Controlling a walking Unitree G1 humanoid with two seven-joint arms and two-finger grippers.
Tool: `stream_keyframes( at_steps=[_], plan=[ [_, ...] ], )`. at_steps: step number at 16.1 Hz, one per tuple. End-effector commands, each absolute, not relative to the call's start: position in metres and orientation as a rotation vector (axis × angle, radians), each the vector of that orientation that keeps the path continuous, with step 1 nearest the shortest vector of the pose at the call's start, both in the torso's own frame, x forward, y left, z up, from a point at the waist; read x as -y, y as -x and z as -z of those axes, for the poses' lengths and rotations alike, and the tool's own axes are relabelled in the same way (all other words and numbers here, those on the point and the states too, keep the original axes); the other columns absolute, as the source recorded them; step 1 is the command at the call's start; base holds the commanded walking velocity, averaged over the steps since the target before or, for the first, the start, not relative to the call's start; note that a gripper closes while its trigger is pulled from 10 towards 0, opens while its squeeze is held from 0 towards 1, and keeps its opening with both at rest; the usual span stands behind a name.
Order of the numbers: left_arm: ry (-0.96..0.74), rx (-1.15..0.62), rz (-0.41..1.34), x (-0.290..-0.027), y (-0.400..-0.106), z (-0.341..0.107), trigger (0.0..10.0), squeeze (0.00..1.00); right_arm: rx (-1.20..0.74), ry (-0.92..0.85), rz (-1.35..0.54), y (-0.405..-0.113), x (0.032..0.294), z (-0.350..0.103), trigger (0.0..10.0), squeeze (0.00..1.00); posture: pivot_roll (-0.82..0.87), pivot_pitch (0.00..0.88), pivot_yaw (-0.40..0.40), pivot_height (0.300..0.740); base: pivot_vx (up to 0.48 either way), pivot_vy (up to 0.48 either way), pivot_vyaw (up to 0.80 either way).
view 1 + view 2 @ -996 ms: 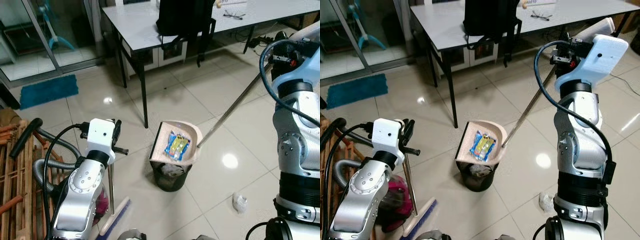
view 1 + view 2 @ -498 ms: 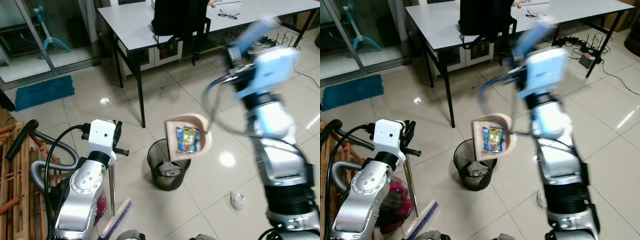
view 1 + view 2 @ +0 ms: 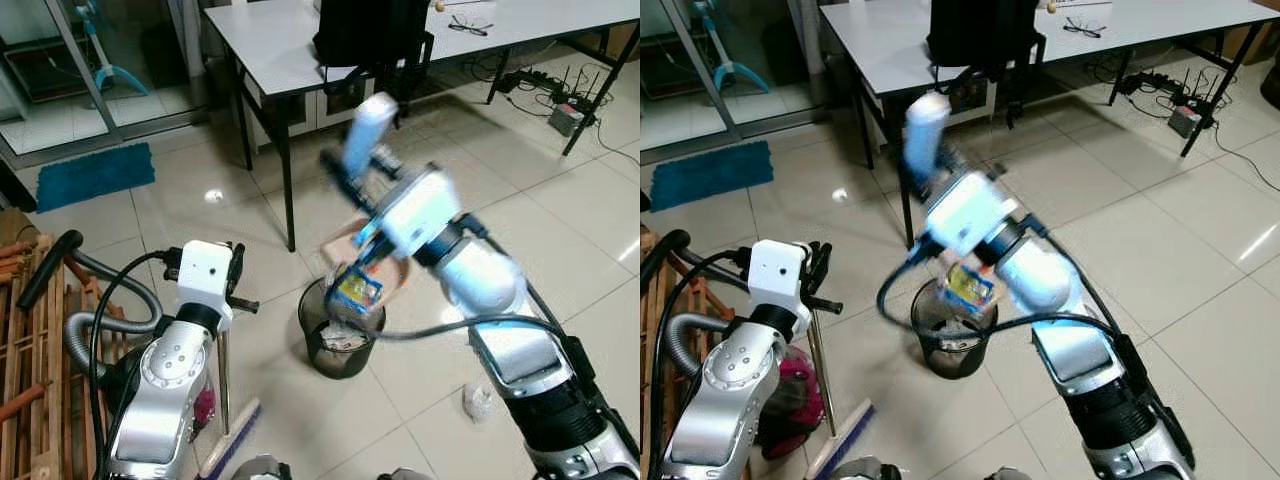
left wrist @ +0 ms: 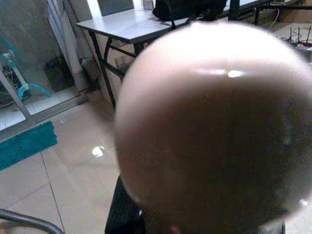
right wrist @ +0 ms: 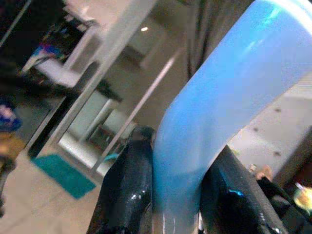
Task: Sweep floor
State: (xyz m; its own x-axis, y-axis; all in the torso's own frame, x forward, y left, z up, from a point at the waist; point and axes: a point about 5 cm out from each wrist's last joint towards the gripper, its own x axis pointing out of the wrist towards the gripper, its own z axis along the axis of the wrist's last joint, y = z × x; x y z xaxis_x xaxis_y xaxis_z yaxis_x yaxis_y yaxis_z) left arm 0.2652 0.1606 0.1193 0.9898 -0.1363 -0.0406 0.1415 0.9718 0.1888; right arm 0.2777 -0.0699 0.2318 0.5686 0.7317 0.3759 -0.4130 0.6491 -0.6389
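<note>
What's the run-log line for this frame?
phase: emptying dustpan | right gripper: shut on dustpan handle | dustpan: tipped above bin | wrapper: at bin mouth | left gripper: holding broom upright

The right arm [image 3: 430, 225] was blurry, hiding most of the dustpan [image 3: 385, 262]; the broom [image 3: 232, 440] ran off the near edge.

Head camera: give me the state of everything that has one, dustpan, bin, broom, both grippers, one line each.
Dustpan: tipped over the bin, blurred.
Snack wrapper: at the dustpan's lower edge, above the bin.
Bin: upright, open, some trash inside.
Broom: upright, bristles on the floor.
Right gripper: shut on the dustpan's light blue handle.
Left gripper: at the broom's pole; grip unclear.
Crumpled paper: on the floor, not swept.
</note>
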Motion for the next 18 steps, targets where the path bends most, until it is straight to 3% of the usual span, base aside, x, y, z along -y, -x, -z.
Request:
stream_keyframes(
  at_steps=[1,5,6,7,9,11,13,18],
  plan=[
    [-0.211,-0.021,0.147,-0.160,-0.265,-0.121,10.0,0.00,0.746,0.602,-0.750,-0.269,0.065,-0.237,10.0,0.00,0.02,0.065,0.022,0.740,0.000,0.000,0.00],
    [-0.215,-0.024,0.158,-0.159,-0.265,-0.120,10.0,0.00,0.772,0.633,-0.677,-0.273,0.072,-0.246,10.0,0.00,0.02,0.069,0.022,0.740,0.000,0.000,0.00],
    [-0.216,-0.024,0.159,-0.158,-0.265,-0.120,10.0,0.00,0.780,0.619,-0.537,-0.282,0.085,-0.256,10.0,0.00,0.02,0.069,0.021,0.740,0.000,0.000,0.00],
    [-0.217,-0.024,0.162,-0.158,-0.266,-0.120,10.0,0.00,0.779,0.519,-0.270,-0.294,0.113,-0.275,10.0,0.00,0.02,0.070,0.019,0.740,0.000,0.000,0.00],
    [-0.215,-0.023,0.162,-0.158,-0.266,-0.121,10.0,0.00,0.729,0.427,0.014,-0.306,0.156,-0.291,10.0,0.00,0.01,0.069,0.022,0.740,0.000,0.000,0.00],
    [-0.203,-0.022,0.162,-0.158,-0.267,-0.121,10.0,0.00,0.701,0.537,0.190,-0.306,0.191,-0.302,10.0,0.00,0.00,0.069,0.028,0.740,0.000,0.000,0.00],
    [-0.202,-0.013,0.170,-0.155,-0.270,-0.122,10.0,0.00,0.581,0.540,0.304,-0.307,0.221,-0.285,10.0,0.00,0.00,0.070,0.028,0.740,0.000,0.000,-0.40],
    [-0.196,0.008,0.190,-0.151,-0.277,-0.125,10.0,0.00,0.319,0.521,0.363,-0.300,0.225,-0.217,10.0,0.00,-0.01,0.071,0.032,0.740,0.000,0.000,-0.80]
  ],
)
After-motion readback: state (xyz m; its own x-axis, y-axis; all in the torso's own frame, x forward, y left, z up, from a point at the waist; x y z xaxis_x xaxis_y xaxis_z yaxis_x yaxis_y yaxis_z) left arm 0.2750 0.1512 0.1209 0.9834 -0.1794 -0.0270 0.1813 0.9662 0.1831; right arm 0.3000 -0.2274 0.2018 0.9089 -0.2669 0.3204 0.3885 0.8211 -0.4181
